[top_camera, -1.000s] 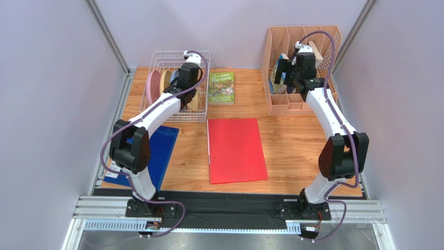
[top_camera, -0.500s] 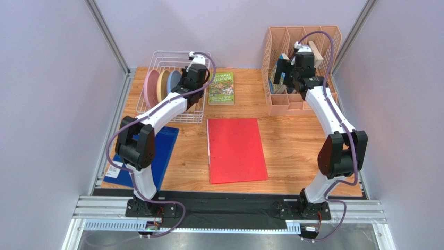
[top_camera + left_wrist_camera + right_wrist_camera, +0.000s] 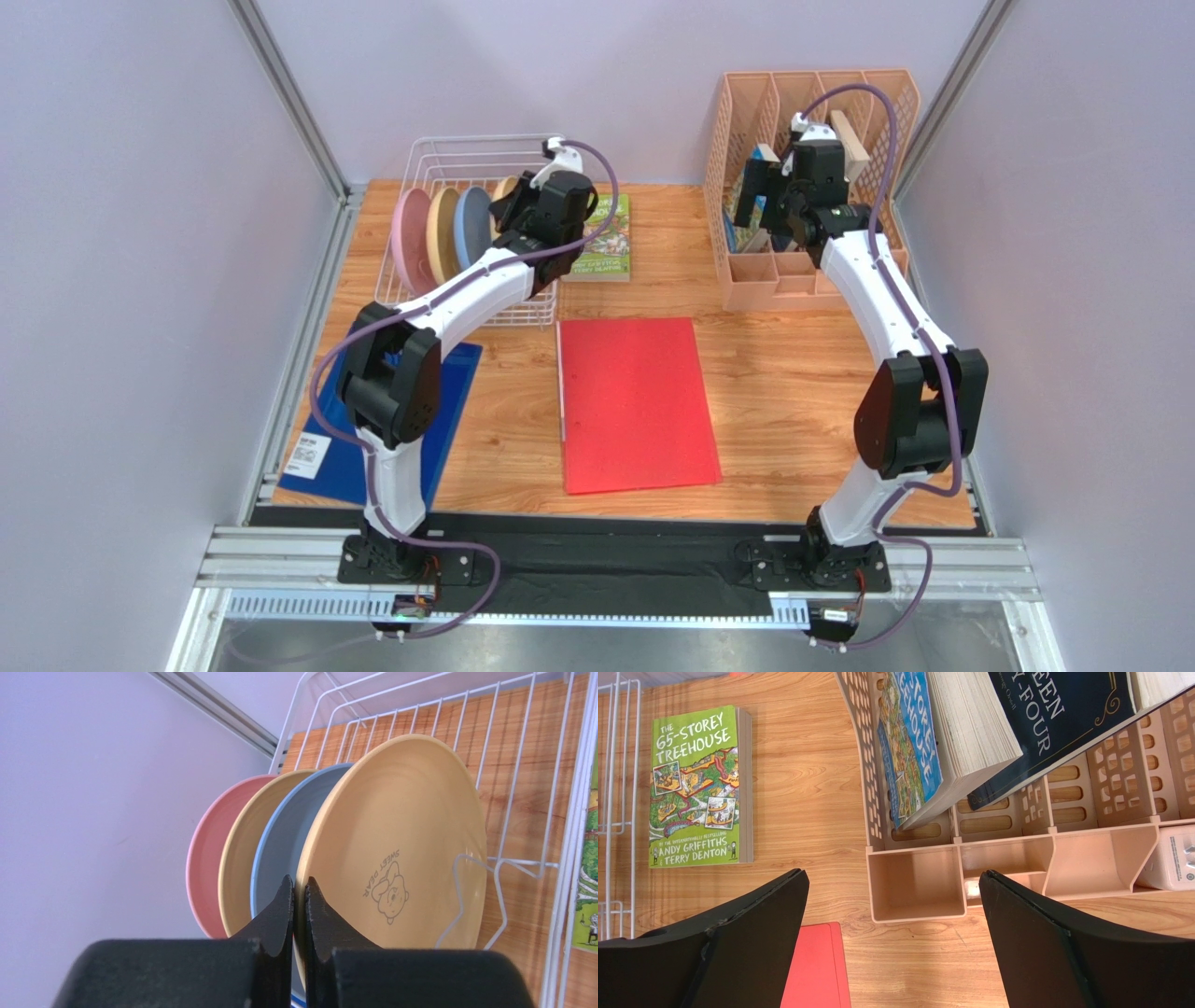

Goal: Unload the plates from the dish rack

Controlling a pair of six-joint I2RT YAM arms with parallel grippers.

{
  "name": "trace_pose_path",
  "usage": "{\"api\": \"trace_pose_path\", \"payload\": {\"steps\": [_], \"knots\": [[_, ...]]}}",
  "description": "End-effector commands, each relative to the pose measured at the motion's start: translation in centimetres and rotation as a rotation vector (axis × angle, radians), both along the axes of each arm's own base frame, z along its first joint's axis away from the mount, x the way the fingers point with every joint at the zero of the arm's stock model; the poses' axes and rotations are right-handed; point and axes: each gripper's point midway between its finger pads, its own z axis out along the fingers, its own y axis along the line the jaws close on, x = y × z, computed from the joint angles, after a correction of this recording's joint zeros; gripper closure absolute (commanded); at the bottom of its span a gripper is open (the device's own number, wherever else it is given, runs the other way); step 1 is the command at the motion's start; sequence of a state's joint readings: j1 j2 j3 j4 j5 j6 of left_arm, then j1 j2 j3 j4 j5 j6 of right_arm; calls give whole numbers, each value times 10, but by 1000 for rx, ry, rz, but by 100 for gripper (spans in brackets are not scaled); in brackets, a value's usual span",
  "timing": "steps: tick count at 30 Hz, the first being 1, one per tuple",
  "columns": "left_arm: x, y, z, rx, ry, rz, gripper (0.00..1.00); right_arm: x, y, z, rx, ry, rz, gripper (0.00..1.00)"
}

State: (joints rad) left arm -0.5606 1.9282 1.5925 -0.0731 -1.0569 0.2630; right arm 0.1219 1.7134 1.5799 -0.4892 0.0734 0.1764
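Several plates stand on edge in the white wire dish rack (image 3: 421, 151) at the back left: pink (image 3: 207, 861), pale yellow (image 3: 242, 861), light blue (image 3: 281, 854), and a nearer pale yellow plate (image 3: 414, 826) with a small bear mark. My left gripper (image 3: 300, 889) is shut on the rim of that nearest yellow plate, which still stands inside the rack (image 3: 519, 763). From above, the left gripper (image 3: 530, 210) sits at the rack's right side next to the plates (image 3: 443, 234). My right gripper (image 3: 892, 875) hangs open and empty over the front of the peach organizer.
A green book (image 3: 696, 791) lies just right of the rack. A red folder (image 3: 634, 402) lies mid-table and a blue folder (image 3: 442, 406) at the near left. The peach organizer (image 3: 758, 287) with books stands at the back right. Walls close in on both sides.
My left gripper has risen slightly and closed on the nearest yellow plate's rim. The right arm has barely moved.
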Motion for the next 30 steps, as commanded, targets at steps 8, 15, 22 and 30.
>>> {"api": "trace_pose_path", "payload": {"steps": [8,15,22,30], "knots": [[0,-8,85,-27,-223,65,100,5,6,19,32,-36,16,0],[1,-7,84,-2,-222,92,100,5,5,17,28,-31,11,0],[-9,-14,135,-145,-242,-37,100,-3,34,25,138,-33,132,0],[-26,-46,106,-360,-91,-243,100,-29,94,37,377,-57,346,2]]}}
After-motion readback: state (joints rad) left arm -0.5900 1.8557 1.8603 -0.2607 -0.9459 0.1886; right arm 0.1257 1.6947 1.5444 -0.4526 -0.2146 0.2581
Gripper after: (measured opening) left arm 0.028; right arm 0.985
